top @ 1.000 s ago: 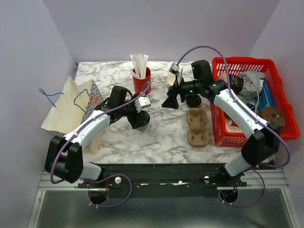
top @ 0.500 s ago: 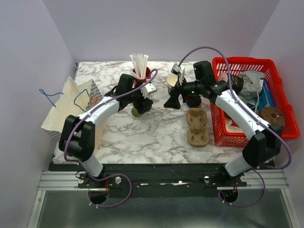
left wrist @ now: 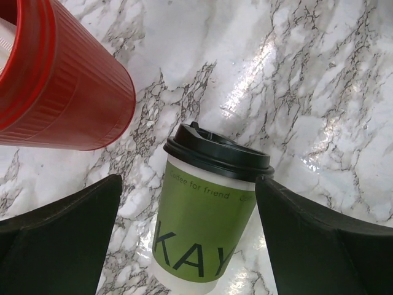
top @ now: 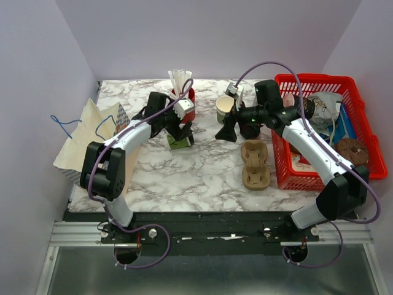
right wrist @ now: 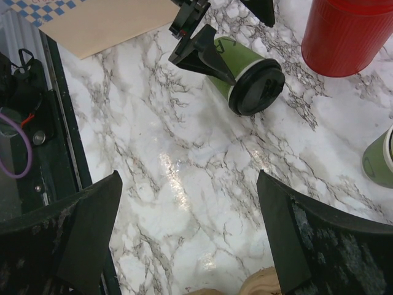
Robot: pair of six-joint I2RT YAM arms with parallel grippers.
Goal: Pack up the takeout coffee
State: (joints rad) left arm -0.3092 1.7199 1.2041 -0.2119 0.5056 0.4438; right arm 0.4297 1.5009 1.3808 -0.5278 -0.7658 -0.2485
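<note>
The takeout coffee (left wrist: 202, 227), a cream cup with a green band and a black lid (left wrist: 218, 153), sits between the wide jaws of my left gripper (left wrist: 189, 179). Marble shows between its left side and the left finger, while the right finger (left wrist: 307, 239) touches the lid rim. In the right wrist view the takeout coffee (right wrist: 245, 74) lies on its side with its lid toward that camera. It rests on the marble. Seen from the top, my left gripper (top: 182, 132) hangs over it beside the red cup. My right gripper (top: 227, 132) (right wrist: 189, 175) is open over bare marble.
A red cup of white straws (top: 184, 104) stands just behind the left gripper. An open, lidless cup (top: 225, 106) stands near the right gripper. A brown pulp tray (top: 255, 165) lies beside the red basket (top: 319, 78) of items. A paper bag (top: 86, 138) lies at the left.
My left gripper swung away from the front edge toward the red cup, and the coffee cup moved with it and now lies on its side. The right gripper shifted slightly to the right.
</note>
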